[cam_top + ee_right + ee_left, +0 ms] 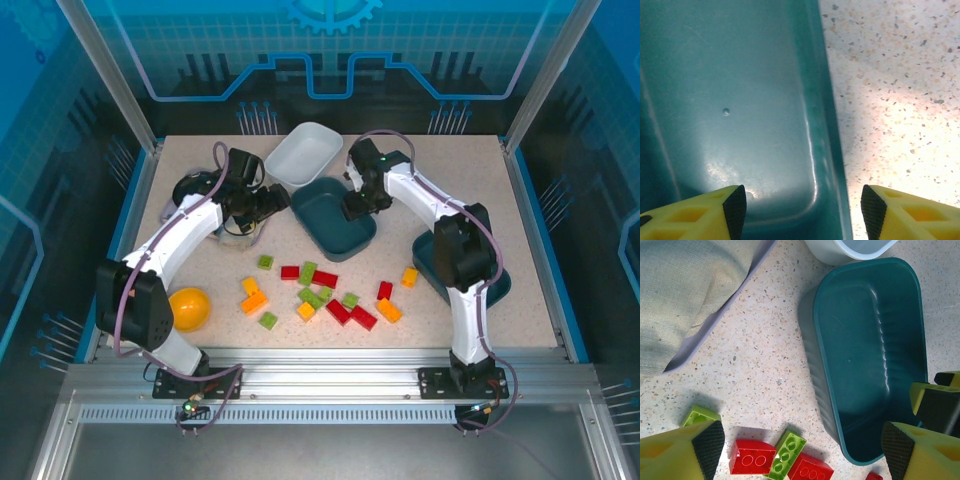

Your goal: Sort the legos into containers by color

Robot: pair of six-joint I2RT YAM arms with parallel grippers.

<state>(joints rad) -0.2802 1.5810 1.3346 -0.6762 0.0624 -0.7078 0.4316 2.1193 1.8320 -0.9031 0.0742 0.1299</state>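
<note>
Red, lime green and orange legos (322, 290) lie scattered on the front middle of the table. A white tray (305, 152) stands at the back, a dark teal tray (330, 215) just in front of it, and a second teal tray (500, 285) lies at the right under the right arm. My right gripper (802, 210) is open astride the middle teal tray's (740, 100) long wall, one finger inside and one outside. My left gripper (800, 450) hangs open and empty left of that tray (870, 350), behind two red legos (752, 457) and a green one (787, 454).
A round orange bowl (190, 308) sits at the front left beside the left arm. A round black bowl (195, 188) is at the back left. A grey cloth-like surface with a pale rim (685, 290) lies left of the left gripper. The white tray's (850, 247) corner touches the teal tray.
</note>
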